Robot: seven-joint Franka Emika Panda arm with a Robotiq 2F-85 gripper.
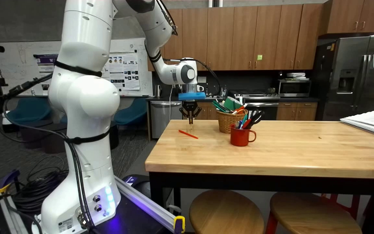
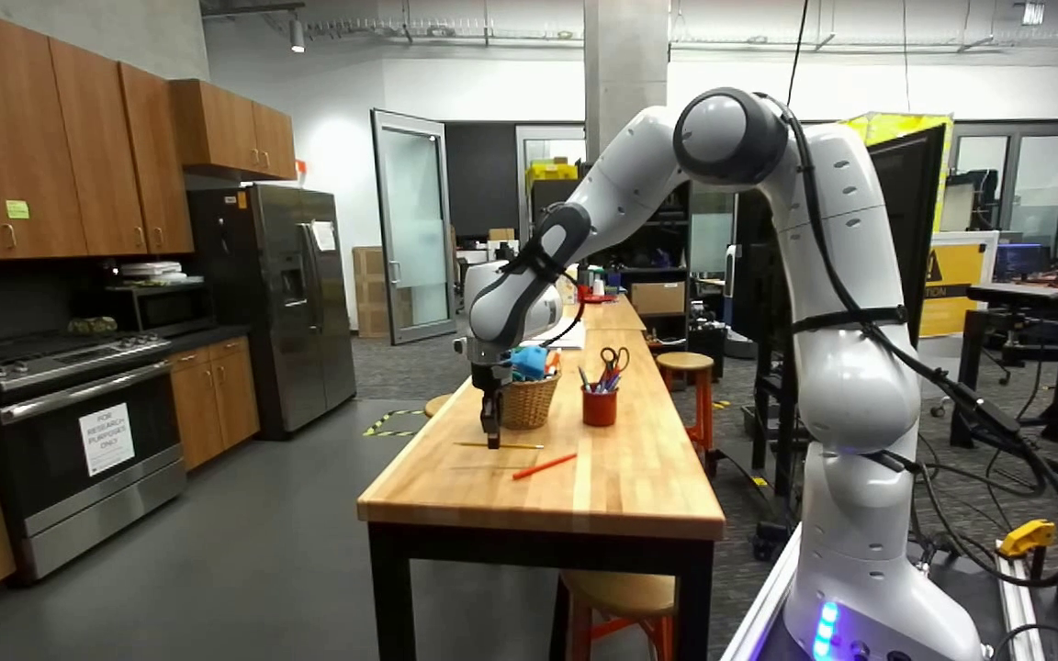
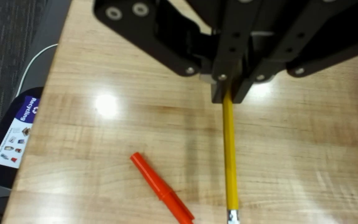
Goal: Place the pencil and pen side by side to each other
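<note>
My gripper is shut on the yellow pencil, which runs down the wrist view with its metal eraser band at the bottom edge. In an exterior view the pencil is level in the gripper and a little above the table, with a faint shadow below it. The gripper also shows in an exterior view, with the pencil nearly end-on. The red pen lies on the table, apart from the pencil and at an angle to it. The pen also shows in both exterior views. The pencil's far end is hidden in the wrist view.
A wicker basket of supplies stands close to the gripper on the wooden table. A red mug with pens and scissors stands beside it. A paper stack lies farther along. The table edge is near the pen.
</note>
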